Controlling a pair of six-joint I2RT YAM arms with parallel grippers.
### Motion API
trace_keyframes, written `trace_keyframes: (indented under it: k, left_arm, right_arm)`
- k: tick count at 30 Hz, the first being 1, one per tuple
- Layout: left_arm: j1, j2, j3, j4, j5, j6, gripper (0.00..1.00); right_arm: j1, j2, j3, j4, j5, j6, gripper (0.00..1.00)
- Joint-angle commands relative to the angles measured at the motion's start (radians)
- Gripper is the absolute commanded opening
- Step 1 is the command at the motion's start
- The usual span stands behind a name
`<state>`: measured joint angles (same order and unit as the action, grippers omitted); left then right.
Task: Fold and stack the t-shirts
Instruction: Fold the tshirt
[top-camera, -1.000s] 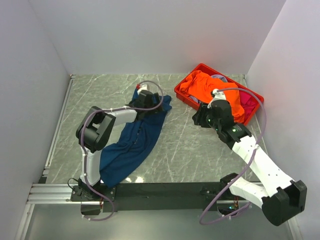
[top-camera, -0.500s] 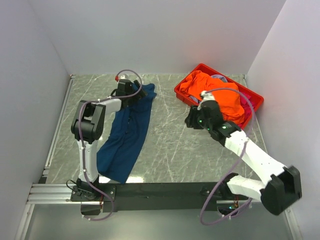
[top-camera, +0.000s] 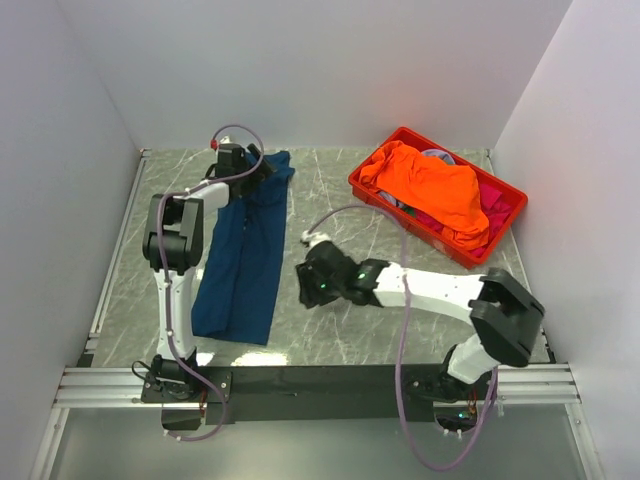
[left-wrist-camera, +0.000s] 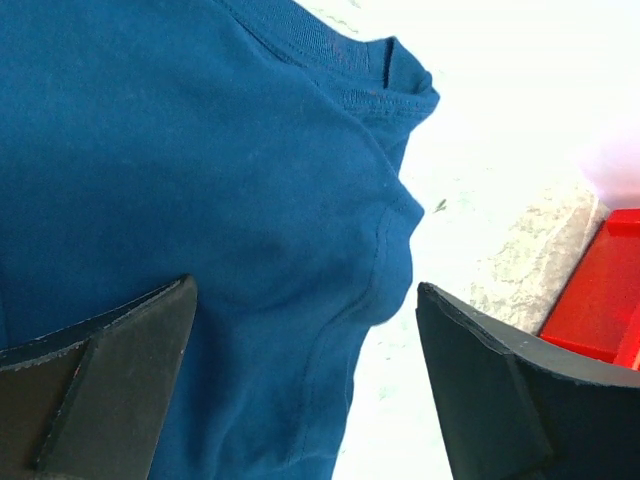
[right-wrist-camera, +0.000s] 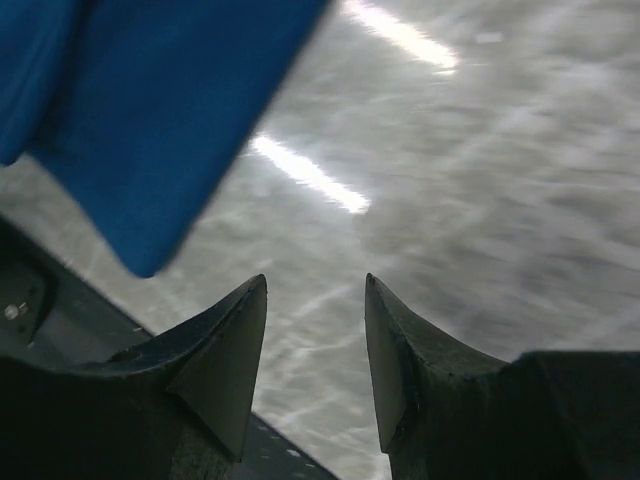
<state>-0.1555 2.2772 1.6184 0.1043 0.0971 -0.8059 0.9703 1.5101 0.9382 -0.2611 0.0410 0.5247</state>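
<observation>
**A:** Where's the shirt we're working on?

**B:** The blue shirt (top-camera: 245, 255) lies on the table (top-camera: 360, 215) as a long narrow strip down the left of the overhead view, with its collar end at the top. It looks bunched lengthwise, so I'd say it needs spreading flat before any fold.

**A:** Is anything gripping it?

**B:** No. The left gripper (left-wrist-camera: 300, 320) is at the collar end with its fingers wide apart. Cloth bulges up between them but isn't pinched. The right gripper (right-wrist-camera: 312, 295) hangs low over bare table just right of the strip's lower half. Its fingers are partly apart with nothing between them, and the shirt's edge sits in the upper left of its own view.

**A:** So how should it go?

**B:** The left should close on the shoulder seam beside the collar, not on the loose bulge, or it will only lift a wrinkle. The right should reach for the near side edge low down and catch one layer. Then they draw apart sideways and keep the cloth low so it doesn't roll up again.

**A:** And the crate?

**B:** The red crate (top-camera: 358, 185) is at the upper right, well apart from the strip. An orange shirt (top-camera: 430, 190) is heaped over most of it, and pink shirts (top-camera: 495, 210) show underneath at its right end. There is also something pale at the far rim that I can't identify.
</observation>
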Motion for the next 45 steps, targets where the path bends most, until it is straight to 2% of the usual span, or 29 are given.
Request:
trace_keyframes:
  k: [1, 8, 12, 21, 30, 37, 40, 45]
  left_arm:
    - [0.008, -0.079, -0.057, -0.082, -0.053, 0.042, 0.99]
    - [0.008, -0.415, -0.320, -0.011, -0.127, 0.073, 0.99]
    - [0.008, -0.621, -0.559, 0.014, -0.189, 0.076, 0.99]
    - [0.008, -0.927, -0.911, -0.017, -0.267, 0.047, 0.99]
    - [0.007, -1.227, -1.104, -0.129, -0.307, 0.040, 0.99]
    - [0.008, -1.361, -1.137, -0.222, -0.332, 0.060, 0.99]
    - [0.008, -1.406, -1.152, -0.241, -0.329, 0.060, 0.99]
    - [0.007, -1.440, -1.183, -0.252, -0.327, 0.054, 0.99]
  right_arm:
    - [0.093, 0.051, 0.073, 0.063, 0.004, 0.054, 0.51]
    - [0.222, 0.191, 0.178, 0.057, -0.018, 0.083, 0.51]
    - [0.264, 0.239, 0.206, 0.057, -0.038, 0.097, 0.51]
    - [0.315, 0.331, 0.270, 0.030, -0.024, 0.126, 0.53]
    - [0.334, 0.421, 0.341, -0.007, 0.011, 0.166, 0.54]
    - [0.361, 0.489, 0.399, -0.099, 0.105, 0.189, 0.54]
    - [0.372, 0.504, 0.409, -0.141, 0.160, 0.201, 0.50]
    - [0.383, 0.527, 0.413, -0.216, 0.227, 0.215, 0.26]
